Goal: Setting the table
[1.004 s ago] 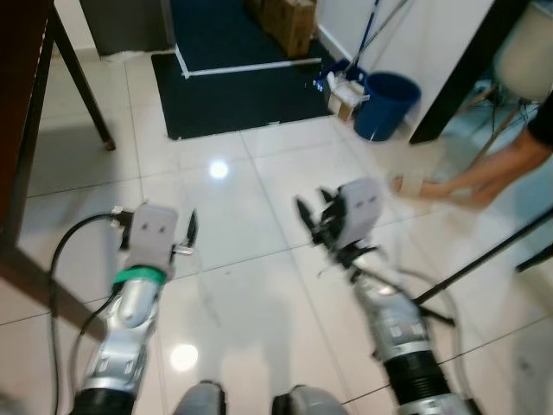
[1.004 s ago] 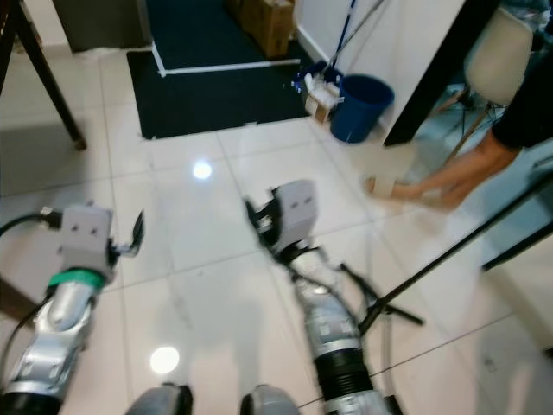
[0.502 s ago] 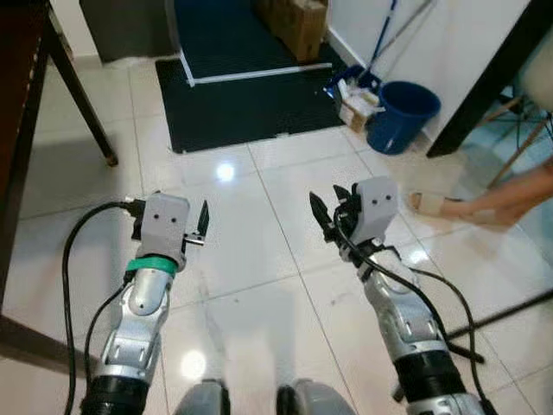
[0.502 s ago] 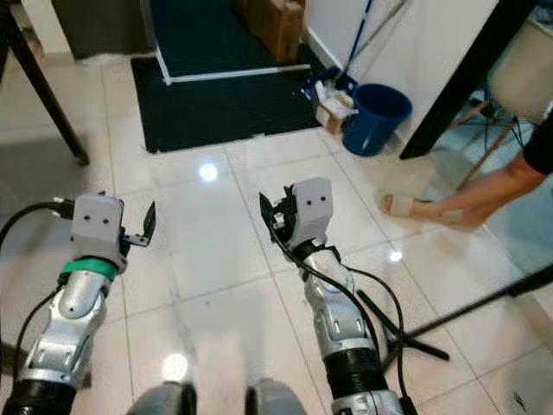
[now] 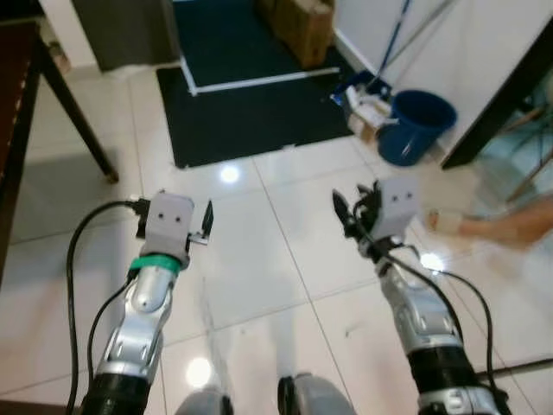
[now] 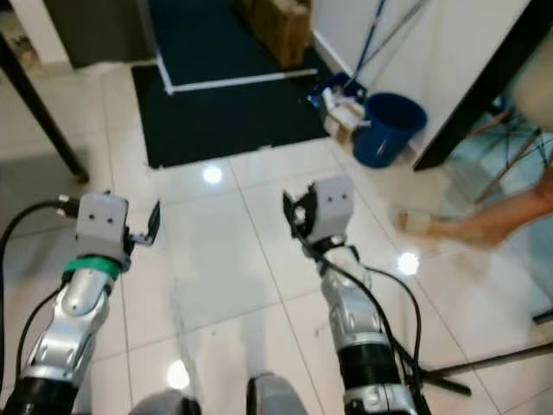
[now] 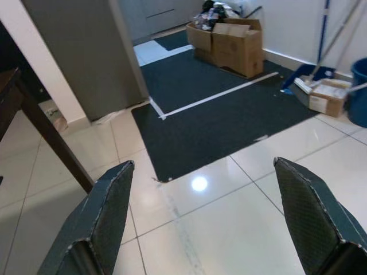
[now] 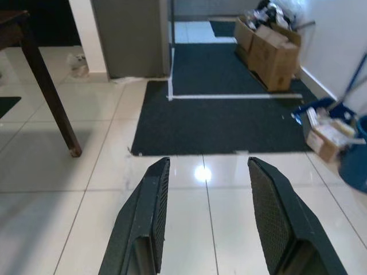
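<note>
From my head cameras, both my arms reach forward over a glossy white tiled floor (image 5: 259, 251). My left gripper (image 5: 206, 226) and my right gripper (image 5: 346, 213) hover above the tiles and hold nothing. Ahead lies a dark mat (image 5: 251, 95) with a white stripe; cardboard boxes (image 5: 304, 24) stand at its far right corner. Right of the mat, a blue bucket (image 5: 419, 128) sits by the wall. A dark table (image 5: 17, 121) edges in on my left, one leg on the tiles. A person's foot (image 5: 484, 226) in a sandal rests on the floor to my right.

Along my left wrist, my fingers (image 7: 100, 226) are spread wide, with bare floor and the mat's near edge between them.

Along my right wrist, my fingers (image 8: 150, 220) stand apart, more narrowly, framing a light glare on the tiles just short of the mat. I can see no tableware anywhere.
</note>
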`<state>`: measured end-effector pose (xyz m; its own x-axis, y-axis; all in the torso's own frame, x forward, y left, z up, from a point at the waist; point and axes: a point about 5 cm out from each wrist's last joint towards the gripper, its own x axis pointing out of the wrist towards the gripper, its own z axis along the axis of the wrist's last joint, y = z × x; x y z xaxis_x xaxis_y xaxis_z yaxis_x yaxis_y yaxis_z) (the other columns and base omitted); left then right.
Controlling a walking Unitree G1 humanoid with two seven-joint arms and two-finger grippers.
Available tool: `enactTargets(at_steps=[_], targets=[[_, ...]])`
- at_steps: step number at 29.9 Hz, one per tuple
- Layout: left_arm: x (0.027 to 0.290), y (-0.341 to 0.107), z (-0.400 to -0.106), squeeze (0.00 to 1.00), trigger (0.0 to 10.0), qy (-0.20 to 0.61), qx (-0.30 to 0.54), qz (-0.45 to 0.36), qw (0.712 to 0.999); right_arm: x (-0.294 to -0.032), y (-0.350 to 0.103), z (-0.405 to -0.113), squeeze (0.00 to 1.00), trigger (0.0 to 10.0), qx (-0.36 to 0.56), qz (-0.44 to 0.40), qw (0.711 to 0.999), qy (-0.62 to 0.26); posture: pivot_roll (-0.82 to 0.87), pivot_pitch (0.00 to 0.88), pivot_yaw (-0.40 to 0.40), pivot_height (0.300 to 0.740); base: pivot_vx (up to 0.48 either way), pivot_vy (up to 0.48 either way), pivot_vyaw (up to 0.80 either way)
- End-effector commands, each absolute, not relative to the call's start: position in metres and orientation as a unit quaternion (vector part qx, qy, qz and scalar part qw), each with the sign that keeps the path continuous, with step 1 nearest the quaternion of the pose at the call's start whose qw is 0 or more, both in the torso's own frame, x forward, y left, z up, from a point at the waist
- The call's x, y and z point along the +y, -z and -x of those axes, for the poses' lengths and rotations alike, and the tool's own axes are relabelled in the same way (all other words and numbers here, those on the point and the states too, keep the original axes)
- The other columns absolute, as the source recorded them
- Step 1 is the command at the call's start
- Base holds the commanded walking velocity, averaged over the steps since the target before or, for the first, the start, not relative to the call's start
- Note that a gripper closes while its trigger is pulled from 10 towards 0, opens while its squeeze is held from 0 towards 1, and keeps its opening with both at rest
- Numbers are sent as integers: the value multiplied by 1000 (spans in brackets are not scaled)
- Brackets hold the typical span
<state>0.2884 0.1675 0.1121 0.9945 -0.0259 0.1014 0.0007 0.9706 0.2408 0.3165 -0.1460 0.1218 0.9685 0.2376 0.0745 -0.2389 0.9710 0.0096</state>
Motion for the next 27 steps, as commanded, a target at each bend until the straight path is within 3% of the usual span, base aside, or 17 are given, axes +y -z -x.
enactTargets(at_steps=[1, 27], targets=[[170, -107, -287, 0, 10000, 6, -40, -126, 991, -145, -116, -315, 0, 10000, -26, -17, 992, -118, -103, 39, 15, 740, 480, 0, 0], [171, -107, -287, 0, 10000, 7, -40, -128, 991, -150, -122, -318, 0, 10000, -40, -42, 992, -108, -102, 37, 17, 740, 480, 0, 0]])
